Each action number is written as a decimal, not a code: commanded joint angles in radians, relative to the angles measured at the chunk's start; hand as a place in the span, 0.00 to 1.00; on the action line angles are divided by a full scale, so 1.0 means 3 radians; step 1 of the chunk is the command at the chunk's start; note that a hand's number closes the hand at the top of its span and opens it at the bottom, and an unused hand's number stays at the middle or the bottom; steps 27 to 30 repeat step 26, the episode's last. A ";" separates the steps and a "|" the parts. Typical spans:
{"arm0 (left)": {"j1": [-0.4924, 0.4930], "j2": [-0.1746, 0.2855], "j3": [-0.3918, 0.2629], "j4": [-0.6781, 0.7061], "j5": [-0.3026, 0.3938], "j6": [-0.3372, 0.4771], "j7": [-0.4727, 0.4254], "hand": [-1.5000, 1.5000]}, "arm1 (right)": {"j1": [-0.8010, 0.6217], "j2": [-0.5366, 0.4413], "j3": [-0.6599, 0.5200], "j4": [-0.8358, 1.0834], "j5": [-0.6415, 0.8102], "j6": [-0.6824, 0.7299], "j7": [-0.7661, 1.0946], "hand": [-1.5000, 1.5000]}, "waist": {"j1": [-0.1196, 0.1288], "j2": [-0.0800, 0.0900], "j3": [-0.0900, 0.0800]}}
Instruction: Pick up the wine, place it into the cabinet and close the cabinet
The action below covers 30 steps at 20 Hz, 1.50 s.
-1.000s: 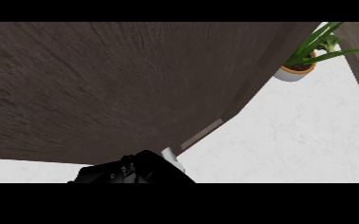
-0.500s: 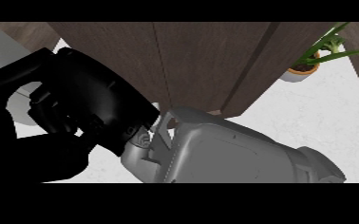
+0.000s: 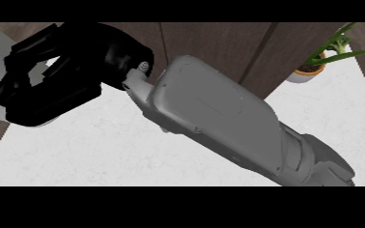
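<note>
Cabinet front of dark brown, wood-grained panels (image 3: 214, 43) stands along the far edge of a white, faintly marbled counter (image 3: 92, 149) and fills the upper part of the head view. Thin vertical seams divide the panels, which lie flush with one another, so the front reads as shut. Whether the wine is behind them cannot be told.

The robot's black right hand (image 3: 78, 72) hangs at the upper left, in front of the cabinet's left end and above the counter. Its broad grey forearm (image 3: 221, 121) crosses the view on a slant from the lower right corner and covers much of the counter. The fingers (image 3: 43, 101) are curled inward toward the thumb in a hooked, nearly closed shape. A small gap remains between them, with pale background showing through it. Nothing can be seen inside the curl. From this angle it cannot be told whether the hand touches the cabinet or only hangs before it.

At the upper right, a green, long-leaved plant (image 3: 331, 48) in a small round white pot (image 3: 303, 75) stands on the counter just beside the cabinet's right-hand corner, well apart from the hand.
</note>
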<state>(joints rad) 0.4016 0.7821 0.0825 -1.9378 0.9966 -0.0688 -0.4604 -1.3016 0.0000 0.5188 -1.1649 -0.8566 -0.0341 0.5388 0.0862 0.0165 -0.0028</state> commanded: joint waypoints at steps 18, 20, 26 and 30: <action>-0.0075 0.0044 0.0201 -0.0077 0.0200 -0.0134 0.0266 0.00 | 0.0072 -0.0447 -0.0491 0.1505 0.0428 0.0374 -0.1365 1.00 | -0.0217 0.0031 0.0003; -0.0061 0.0029 0.0179 -0.0168 0.0248 -0.0105 0.0302 0.00 | 0.0195 -0.0526 -0.0476 0.1538 0.0458 0.0399 -0.1479 1.00 | -0.0227 0.0048 0.0008; -0.0141 -0.0015 -0.0016 -0.0269 0.0244 -0.0029 0.0393 0.00 | 0.0124 -0.0487 -0.0495 0.1572 0.0360 0.0460 -0.1561 1.00 | -0.0277 0.0074 0.0004; -0.0141 -0.0015 -0.0016 -0.0269 0.0244 -0.0029 0.0393 0.00 | 0.0124 -0.0487 -0.0495 0.1572 0.0360 0.0460 -0.1561 1.00 | -0.0277 0.0074 0.0004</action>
